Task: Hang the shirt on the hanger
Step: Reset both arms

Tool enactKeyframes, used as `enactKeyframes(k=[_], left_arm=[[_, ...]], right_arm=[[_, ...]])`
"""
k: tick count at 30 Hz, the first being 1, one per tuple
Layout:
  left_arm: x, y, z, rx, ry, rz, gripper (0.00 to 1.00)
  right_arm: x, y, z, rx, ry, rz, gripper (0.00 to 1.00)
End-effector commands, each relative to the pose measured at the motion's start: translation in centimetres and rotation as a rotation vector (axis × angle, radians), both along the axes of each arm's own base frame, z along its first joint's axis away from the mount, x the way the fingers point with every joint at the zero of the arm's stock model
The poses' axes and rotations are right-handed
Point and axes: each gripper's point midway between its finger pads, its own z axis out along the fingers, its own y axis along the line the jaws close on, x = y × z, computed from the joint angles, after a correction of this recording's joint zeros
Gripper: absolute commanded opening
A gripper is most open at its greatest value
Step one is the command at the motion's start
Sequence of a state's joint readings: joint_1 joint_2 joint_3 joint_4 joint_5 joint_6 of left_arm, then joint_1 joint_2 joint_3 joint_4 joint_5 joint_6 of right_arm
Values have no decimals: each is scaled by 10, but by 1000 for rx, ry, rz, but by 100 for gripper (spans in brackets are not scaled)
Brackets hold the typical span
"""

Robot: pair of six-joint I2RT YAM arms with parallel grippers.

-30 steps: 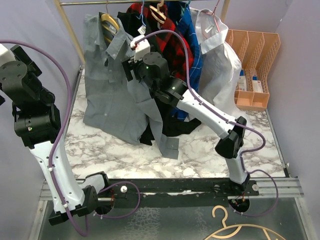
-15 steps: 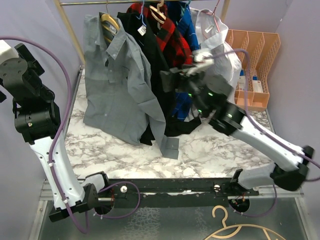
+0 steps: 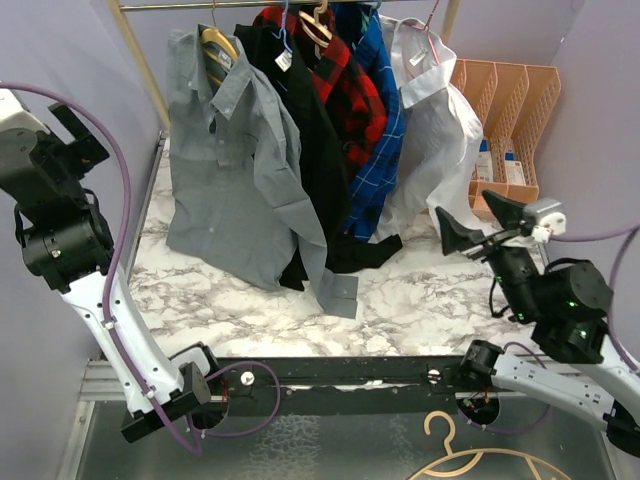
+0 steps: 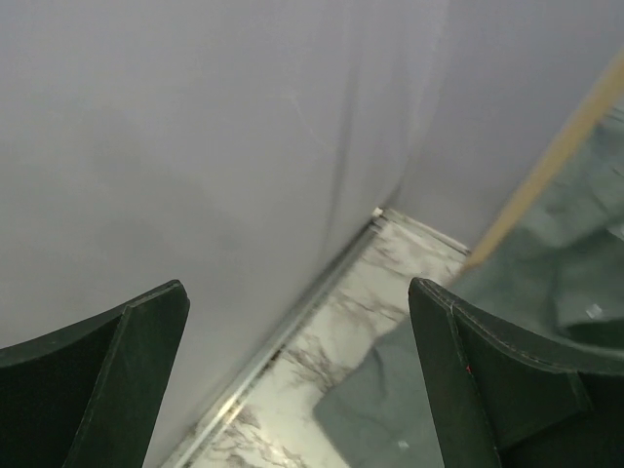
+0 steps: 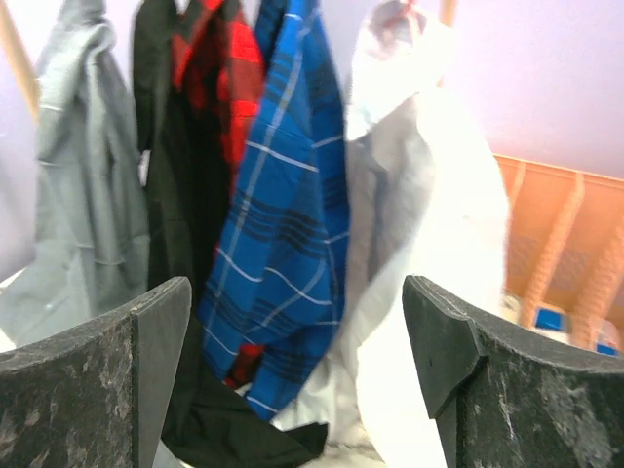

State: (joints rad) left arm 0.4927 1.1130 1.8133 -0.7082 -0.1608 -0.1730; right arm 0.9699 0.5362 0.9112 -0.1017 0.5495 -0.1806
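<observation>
Right gripper spread wide, nothing between its black fingers, raised over the right side of the white-and-grey marbled surface and turned toward the hanging clothes. Left gripper spread wide too, empty, high by the pale left wall, looking down at the surface's left edge. Behind both, at the left end of the rack: plain light-grey long-sleeved button-up shirt, collar draped over the thin yellow-gold hanger, hook up at the grey metal rail. Hangs low, hem and one cuff resting on the surface. Just to its right, a black garment touching it, then a red-and-black plaid shirt, a blue plaid shirt and a white shirt. Farthest right, against the wall, an orange slotted file organiser.
</observation>
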Motion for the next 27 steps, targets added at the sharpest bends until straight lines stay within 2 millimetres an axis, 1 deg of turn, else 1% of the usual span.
enactKeyframes(k=[1,2,4,6,8,10,13,17,19,21,24,27], left_arm=[[37,-75,-45,-150,37,-492,99],[41,-89,-55,-182,37,-583,99],[45,-106,-70,-233,31,-689,98],[46,-112,-77,-249,35,-723,98],[46,-115,-79,-234,46,-724,97],[44,-116,-78,-210,59,-714,97],[41,-112,-78,-179,74,-675,96],[37,-107,-73,-161,79,-628,96],[34,-101,-68,-146,81,-586,96],[33,-93,-64,-133,78,-534,96],[32,-86,-59,-105,85,-505,97],[34,-80,-64,-90,95,-494,94]], right_arm=[[1,-43,-42,-157,127,-181,90],[2,-47,-53,-188,157,-207,90],[1,-52,-77,-238,227,-230,90],[0,-60,-99,-292,291,-271,93],[-1,-71,-111,-306,314,-323,93],[-3,-76,-111,-280,292,-329,94],[-3,-73,-112,-245,246,-308,94],[-1,-68,-123,-237,207,-288,94],[-2,-66,-127,-210,188,-272,95],[-5,-65,-125,-186,141,-243,95],[-9,-81,-122,-136,103,-290,95],[-14,-91,-121,-85,88,-305,95]])
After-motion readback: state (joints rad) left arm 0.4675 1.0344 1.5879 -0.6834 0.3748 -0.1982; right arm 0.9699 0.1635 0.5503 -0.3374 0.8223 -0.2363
